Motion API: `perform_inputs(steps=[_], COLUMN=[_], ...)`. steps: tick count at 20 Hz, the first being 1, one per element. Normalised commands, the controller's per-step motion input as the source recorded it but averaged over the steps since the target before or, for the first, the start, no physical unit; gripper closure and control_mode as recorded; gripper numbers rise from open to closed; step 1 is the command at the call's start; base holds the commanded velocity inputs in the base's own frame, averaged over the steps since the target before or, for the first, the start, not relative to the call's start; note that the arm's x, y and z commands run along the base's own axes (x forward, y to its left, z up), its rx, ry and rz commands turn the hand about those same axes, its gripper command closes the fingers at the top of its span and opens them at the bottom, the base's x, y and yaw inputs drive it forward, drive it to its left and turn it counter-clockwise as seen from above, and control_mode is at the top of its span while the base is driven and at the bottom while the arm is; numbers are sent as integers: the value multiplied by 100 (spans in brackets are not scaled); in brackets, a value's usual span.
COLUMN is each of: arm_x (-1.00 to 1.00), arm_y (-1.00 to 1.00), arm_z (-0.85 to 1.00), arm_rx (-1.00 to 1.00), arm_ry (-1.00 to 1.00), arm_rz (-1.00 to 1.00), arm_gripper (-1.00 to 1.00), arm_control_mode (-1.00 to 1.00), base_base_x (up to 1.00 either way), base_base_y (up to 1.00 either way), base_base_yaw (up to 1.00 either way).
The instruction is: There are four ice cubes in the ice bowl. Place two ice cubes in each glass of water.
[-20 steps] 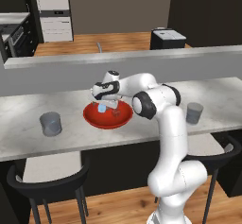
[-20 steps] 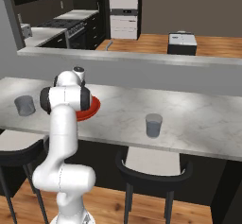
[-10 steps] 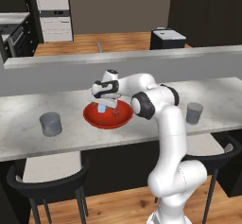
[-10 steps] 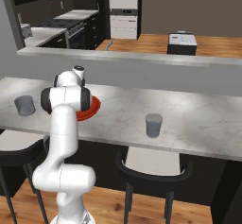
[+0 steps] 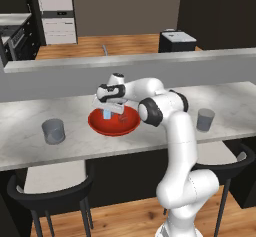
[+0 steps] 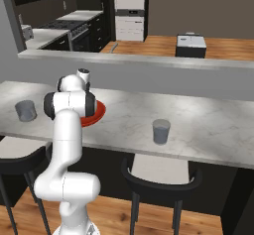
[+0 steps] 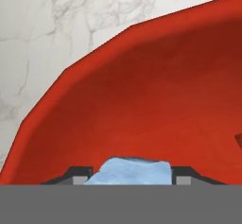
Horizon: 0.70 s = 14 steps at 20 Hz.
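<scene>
My gripper (image 5: 107, 112) sits mid-frame over the ice bowl (image 5: 125, 127) on the counter (image 5: 75, 146), an ice cube (image 7: 128, 172) between its fingertips; one glass of water (image 5: 53, 131) stands far left, another (image 5: 205, 119) far right.

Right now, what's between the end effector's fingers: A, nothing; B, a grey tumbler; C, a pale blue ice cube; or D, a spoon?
C: in the hand view a pale blue ice cube sits between the end effector fingertips, above the red bowl.
</scene>
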Motion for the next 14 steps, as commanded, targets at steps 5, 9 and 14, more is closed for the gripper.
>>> perform_inputs(steps=[5, 9, 14], arm_x=[0, -4, -73], arm_y=[0, 0, -8], arm_z=[-11, 39, 98], arm_rx=[0, 0, 0], arm_ry=[2, 0, 0], arm_rz=[5, 4, 1], arm_gripper=[100, 100, 100], arm_control_mode=[-100, -100, -100], base_base_x=[0, 0, 0], base_base_y=[0, 0, 0], base_base_yaw=[0, 0, 0])
